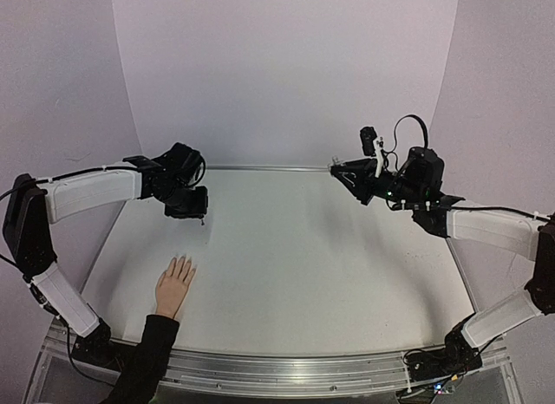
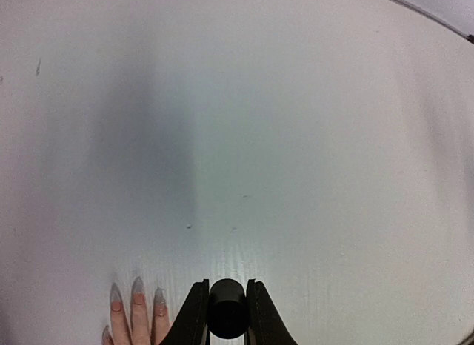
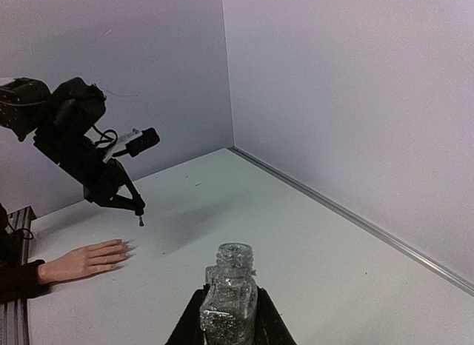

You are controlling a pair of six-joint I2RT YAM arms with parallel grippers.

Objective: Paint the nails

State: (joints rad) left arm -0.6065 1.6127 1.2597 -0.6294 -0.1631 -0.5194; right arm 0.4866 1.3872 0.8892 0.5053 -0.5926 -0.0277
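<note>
A pale hand [image 1: 173,287] in a black sleeve lies flat at the table's near left, fingers spread. The nails [image 2: 138,289] show greyish at the fingertips in the left wrist view, and the same hand [image 3: 81,260] shows small in the right wrist view. My left gripper [image 2: 227,300] is shut on a black cap [image 2: 227,309]; its small brush [image 3: 141,221] hangs in the air beyond the fingertips, clear of them. In the top view the left gripper [image 1: 199,213] hovers past the hand. My right gripper [image 3: 228,315] is shut on an open glitter polish bottle [image 3: 229,293], held upright at the far right [image 1: 340,170].
The white table [image 1: 303,265] is bounded by a metal rail [image 1: 286,362] along the near edge and by pale walls at the back and sides. The black sleeve [image 1: 147,352] crosses the near left edge.
</note>
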